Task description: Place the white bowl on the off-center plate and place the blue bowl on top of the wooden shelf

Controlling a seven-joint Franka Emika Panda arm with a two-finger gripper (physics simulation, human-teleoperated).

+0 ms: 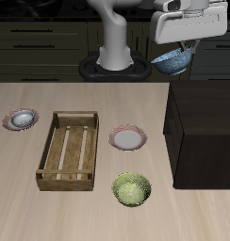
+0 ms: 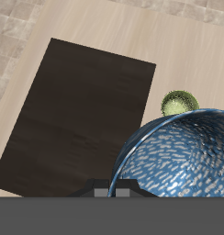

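My gripper (image 1: 182, 50) is shut on the rim of the blue bowl (image 1: 172, 62) and holds it tilted, high above the back of the wooden shelf (image 1: 202, 132). In the wrist view the blue bowl (image 2: 183, 158) with its pale speckled inside hangs from the gripper (image 2: 114, 191), with the shelf's dark flat top (image 2: 77, 110) below it. The white bowl (image 1: 24, 118) sits on the off-center plate (image 1: 8, 121) at the far side of the table from the shelf.
A light slatted wooden crate (image 1: 68, 151) lies mid-table. A second red-rimmed plate (image 1: 128, 139) lies bare between the crate and the shelf. A green bowl (image 1: 133, 188) stands near the table's front edge; it also shows in the wrist view (image 2: 179, 102).
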